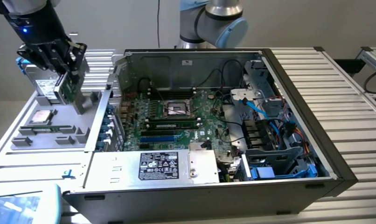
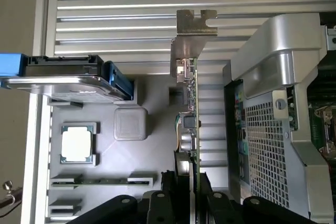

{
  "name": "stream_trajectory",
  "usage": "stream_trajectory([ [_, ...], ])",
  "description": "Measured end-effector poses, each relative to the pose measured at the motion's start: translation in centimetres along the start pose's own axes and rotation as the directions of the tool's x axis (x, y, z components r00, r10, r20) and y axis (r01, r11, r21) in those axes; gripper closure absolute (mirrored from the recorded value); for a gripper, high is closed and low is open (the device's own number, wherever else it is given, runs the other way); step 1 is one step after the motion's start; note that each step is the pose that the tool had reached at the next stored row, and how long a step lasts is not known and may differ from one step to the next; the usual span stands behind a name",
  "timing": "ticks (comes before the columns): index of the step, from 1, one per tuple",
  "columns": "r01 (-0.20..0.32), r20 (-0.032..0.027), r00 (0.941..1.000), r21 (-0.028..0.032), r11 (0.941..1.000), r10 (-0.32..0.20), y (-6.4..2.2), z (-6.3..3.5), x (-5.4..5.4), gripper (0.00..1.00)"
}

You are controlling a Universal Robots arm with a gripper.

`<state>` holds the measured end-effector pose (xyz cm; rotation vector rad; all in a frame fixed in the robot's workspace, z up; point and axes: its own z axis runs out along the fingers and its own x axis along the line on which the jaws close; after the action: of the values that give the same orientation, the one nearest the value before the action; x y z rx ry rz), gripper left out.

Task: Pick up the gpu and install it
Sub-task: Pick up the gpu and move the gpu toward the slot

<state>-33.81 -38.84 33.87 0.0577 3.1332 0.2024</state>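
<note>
Holding the green, silver-bracketed gpu card (image 2: 192, 109) clamped in my black fingers (image 2: 169, 190) above the grey tray (image 1: 17, 140) at the exterior view's left; pickup done, I judge, installing left.

gripper (image 2: 187, 184) clamped on gpu (image 2: 192, 103), edge-on | silver bracket (image 2: 190, 30) at its free end | processor (image 2: 77, 144) on grey tray (image 2: 155, 153) | computer case (image 2: 268, 103) beside gpu

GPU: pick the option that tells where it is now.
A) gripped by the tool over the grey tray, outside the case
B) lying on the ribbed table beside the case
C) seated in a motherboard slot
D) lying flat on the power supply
A: the gpu stands on edge, clamped in the tool over the grey tray, at the exterior view's left of the open case.
</note>
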Motion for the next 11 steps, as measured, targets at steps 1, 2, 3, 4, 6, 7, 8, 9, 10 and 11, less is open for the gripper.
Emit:
stream_trajectory([
  [1,0.0,-0.0001,1.0,0.0009,1.0,0.0,0.06,-0.44,0.0,0.72],
  [2,0.0,-0.0005,1.0,0.0022,1.0,0.0,0.11,-0.87,0.0,0.72],
  [3,-0.001,-0.0005,1.0,0.0034,1.0,0.001,0.18,-1.32,0.0,0.72],
  [4,-0.001,-0.0008,1.0,0.0046,1.0,0.001,0.24,-1.74,-0.1,0.72],
  [6,-0.001,-0.0019,1.0,0.0078,1.0,0.002,0.34,-2.51,-0.3,0.72],
  [7,-0.002,-0.0026,1.0,0.0096,1.0,0.002,0.39,-2.88,-0.4,0.72],
  [8,-0.002,-0.0031,1.0,0.0114,0.9999,0.002,0.45,-3.25,-0.6,0.72],
  [9,-0.003,-0.0037,1.0,0.0132,0.9999,0.003,0.5,-3.62,-0.7,0.72],
  [10,-0.003,-0.0041,1.0,0.015,0.9999,0.003,0.55,-3.98,-0.9,0.72],
  [11,-0.003,-0.0046,1.0,0.0169,0.9999,0.003,0.6,-4.34,-1.0,0.72],
])
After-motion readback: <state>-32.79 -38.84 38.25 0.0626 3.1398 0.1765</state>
